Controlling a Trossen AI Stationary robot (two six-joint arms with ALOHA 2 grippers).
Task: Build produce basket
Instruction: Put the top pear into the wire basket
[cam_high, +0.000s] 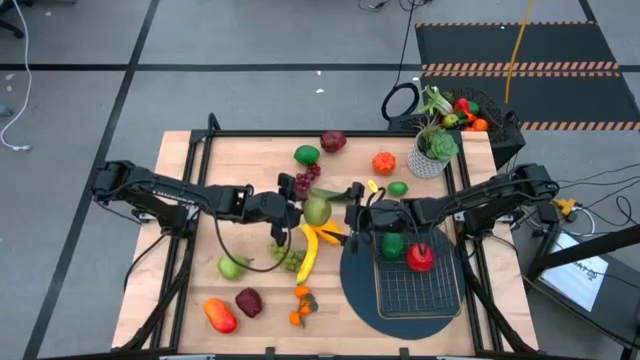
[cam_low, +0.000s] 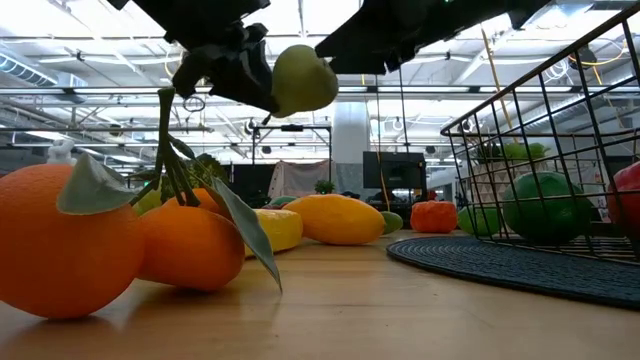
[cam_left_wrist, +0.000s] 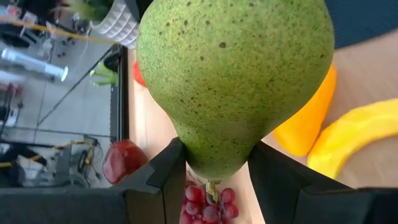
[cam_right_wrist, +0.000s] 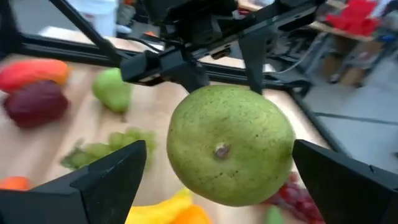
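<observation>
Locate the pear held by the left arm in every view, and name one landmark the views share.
High view: pear at table centre, in the left gripper.
Low view: pear up top, held in the air.
Left wrist view: pear fills the frame.
Right wrist view: pear centred, between the open right fingers.
Shared landmark: yellow banana.

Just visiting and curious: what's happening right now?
Left gripper shut on pear, lifted above table. Right gripper open around it. Basket holds two fruits. Nothing between.
</observation>
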